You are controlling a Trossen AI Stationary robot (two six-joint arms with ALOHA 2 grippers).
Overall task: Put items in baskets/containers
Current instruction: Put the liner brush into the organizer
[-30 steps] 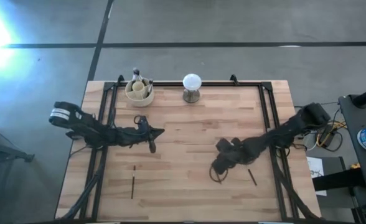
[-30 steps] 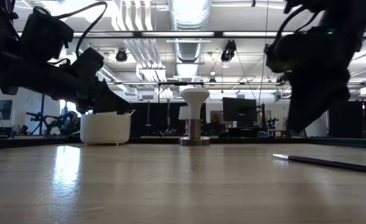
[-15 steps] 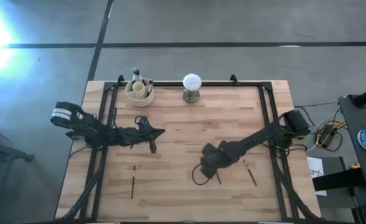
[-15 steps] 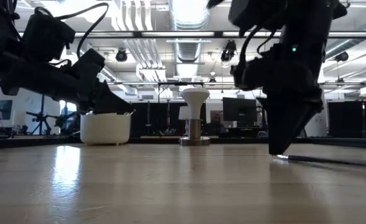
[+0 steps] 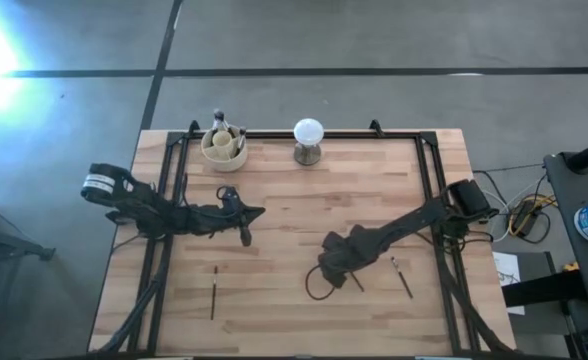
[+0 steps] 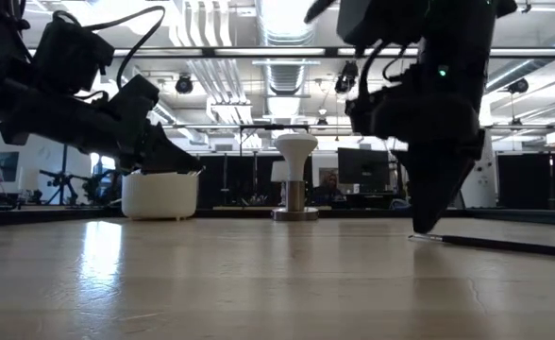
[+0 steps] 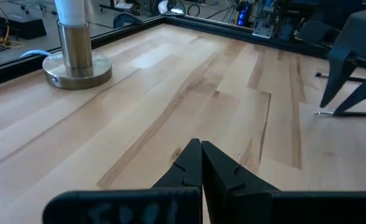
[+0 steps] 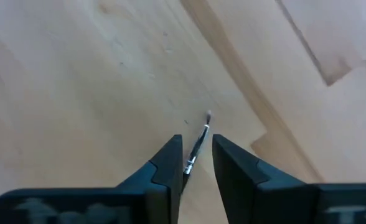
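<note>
The cream cup (image 5: 224, 149) stands at the table's far left with several brushes upright in it. Three dark brushes lie flat on the wood: one at the near left (image 5: 214, 292), one under my right gripper (image 5: 355, 284), one farther right (image 5: 403, 278). My right gripper (image 8: 197, 155) points down, open, with a finger on either side of the thin brush (image 8: 200, 137), just above the table (image 6: 427, 227); I cannot tell whether a finger touches it. My left gripper (image 7: 201, 151) is shut and empty, hovering left of centre (image 5: 260, 211).
A white ball on a metallic stand (image 5: 308, 140) sits at the far edge, right of the cup. A black frame (image 5: 426, 170) runs along the table's far, left and right sides. Bare wood lies between the two arms.
My right gripper has swung toward the table's left and near edge and dropped down until its fingertips straddle one end of the brush. That brush has shifted slightly; the other brushes on the table have not moved.
</note>
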